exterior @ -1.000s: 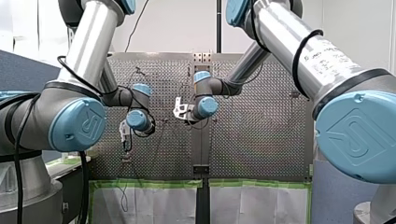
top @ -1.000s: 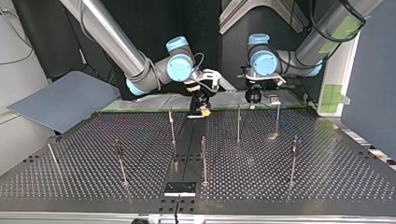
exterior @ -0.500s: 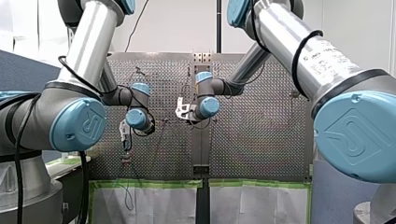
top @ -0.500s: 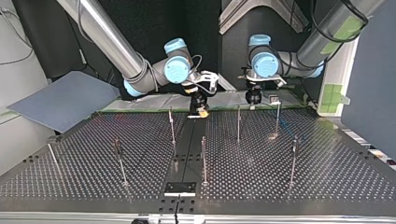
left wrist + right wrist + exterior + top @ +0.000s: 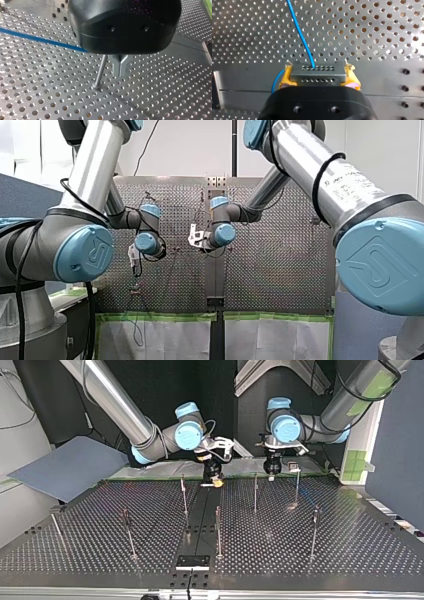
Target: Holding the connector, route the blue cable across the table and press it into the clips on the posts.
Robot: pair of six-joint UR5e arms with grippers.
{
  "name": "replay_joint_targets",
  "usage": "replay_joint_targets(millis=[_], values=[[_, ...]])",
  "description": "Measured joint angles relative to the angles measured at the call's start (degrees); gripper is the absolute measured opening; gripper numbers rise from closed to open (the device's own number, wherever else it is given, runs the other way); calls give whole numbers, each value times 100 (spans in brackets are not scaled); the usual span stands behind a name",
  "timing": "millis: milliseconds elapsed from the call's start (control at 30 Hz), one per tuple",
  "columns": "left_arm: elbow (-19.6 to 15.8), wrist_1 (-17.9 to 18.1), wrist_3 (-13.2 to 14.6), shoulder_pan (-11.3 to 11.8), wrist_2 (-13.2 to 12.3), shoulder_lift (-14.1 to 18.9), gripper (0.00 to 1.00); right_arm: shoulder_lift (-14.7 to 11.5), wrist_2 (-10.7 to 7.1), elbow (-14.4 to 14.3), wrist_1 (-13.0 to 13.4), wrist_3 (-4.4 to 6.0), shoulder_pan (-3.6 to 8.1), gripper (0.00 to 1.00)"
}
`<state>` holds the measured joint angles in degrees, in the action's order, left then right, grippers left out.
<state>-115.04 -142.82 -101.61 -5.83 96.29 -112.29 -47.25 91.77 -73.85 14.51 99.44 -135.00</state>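
Note:
In the right wrist view my right gripper is shut on a grey connector, its yellow pads on either side of it. The blue cable leaves the connector and runs ahead over the perforated plate. In the top view this gripper hangs low at the table's far middle. My left gripper has its metal fingers shut together beside a thin post. The blue cable passes under its black body; whether the fingers pinch it is hidden. In the top view my left gripper is right of the other.
Several thin clip posts stand on the perforated table, among them one near my right gripper, one near my left gripper and one in the middle. A grey board lies off the top view's left edge.
My left gripper has risen a little in the front view and come slightly nearer in the top view. My right gripper with the connector has edged slightly left in the top view.

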Motion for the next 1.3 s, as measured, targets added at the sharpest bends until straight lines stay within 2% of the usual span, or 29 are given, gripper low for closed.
replay_joint_targets(millis=[133, 367, 633, 867, 1300], values=[[-5, -76, 42, -32, -13, 2, 1, 0, 0, 17, 0, -1, 13, 0], [-14, -372, 311, -127, 32, 34, 1, 0, -1, 30, 0, -8, 14, 0], [-15, -718, 364, -135, 64, 59, 1, -1, -2, 39, -6, -10, 16, 0], [-7, -516, 178, -99, -1, 182, 1, -1, -7, 75, -7, -10, 19, 0], [16, -294, 75, -32, -24, 199, 1, 0, -9, 130, -8, 20, 25, 0]])
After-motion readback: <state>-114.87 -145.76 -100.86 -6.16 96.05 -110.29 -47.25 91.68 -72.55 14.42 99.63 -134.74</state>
